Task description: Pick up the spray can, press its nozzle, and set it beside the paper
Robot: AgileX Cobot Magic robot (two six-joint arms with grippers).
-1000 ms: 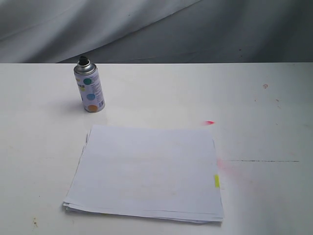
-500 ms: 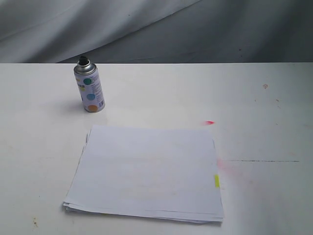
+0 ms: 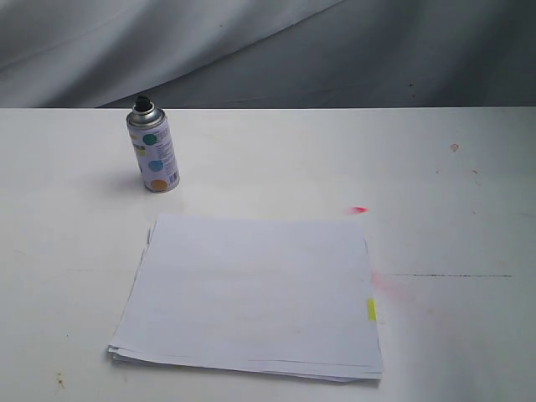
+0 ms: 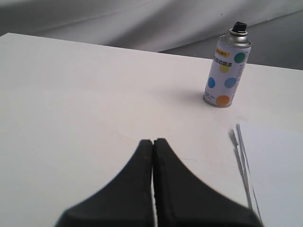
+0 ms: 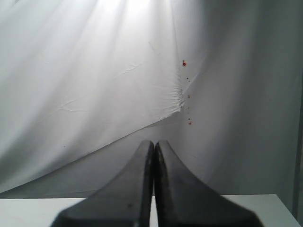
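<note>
Left gripper [image 4: 153,142] is pinched fully closed with nothing in it, hanging over the table [image 3: 452,335] off one side of the paper [image 3: 251,289]. Right gripper [image 5: 154,143] is clamped together too, empty, facing the grey backdrop cloth [image 5: 94,71]. Spray can [image 3: 152,146] stands upright near the paper's far left corner, not touching it, black nozzle [image 3: 144,103] on top. Paper lies flat, yellow tab [image 3: 371,310] on its right edge, pink smudge [image 3: 360,209] near its far right corner.
</note>
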